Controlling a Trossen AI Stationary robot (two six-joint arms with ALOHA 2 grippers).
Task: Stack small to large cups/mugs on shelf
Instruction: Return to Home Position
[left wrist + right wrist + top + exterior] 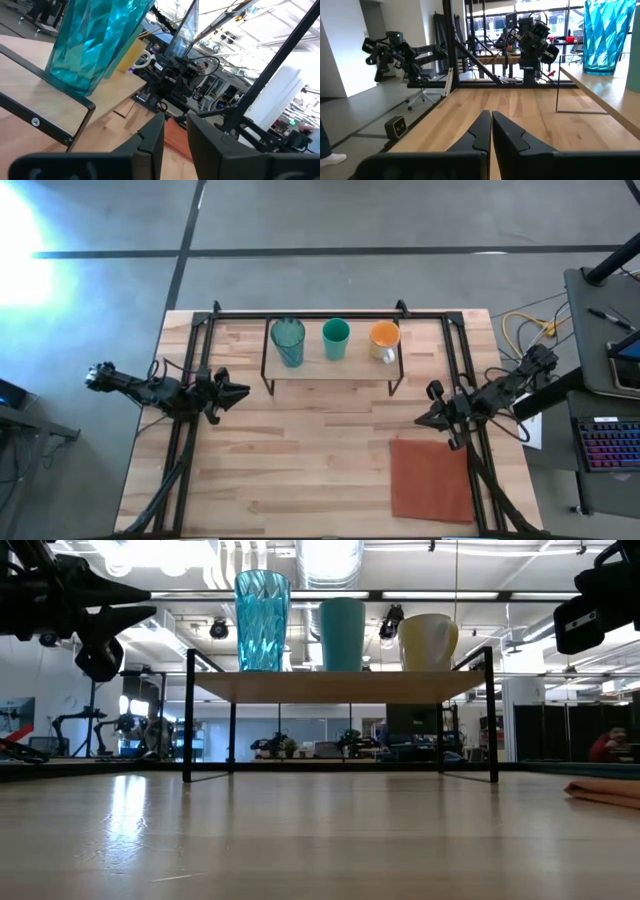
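Observation:
The light-wood shelf (330, 372) (340, 686) stands on thin black legs at the table's far middle. Three vessels stand upright on it in a row. These are the see-through teal ribbed tumbler (288, 341) (262, 620) (95, 40) on the left, the opaque green cup (336, 339) (343, 635) in the middle, and the orange mug (385, 340) (428, 642) with a white handle on the right. My left gripper (243, 391) (175, 125) hovers left of the shelf, open by a narrow gap and empty. My right gripper (420, 420) (491, 117) hovers right of the shelf's near side, shut and empty.
A flat reddish-brown mat (430, 480) (605, 790) lies at the table's near right. Black frame rails (190, 430) run along the left and right sides and the far edge. Bare wood (310, 460) lies between the shelf and the near edge.

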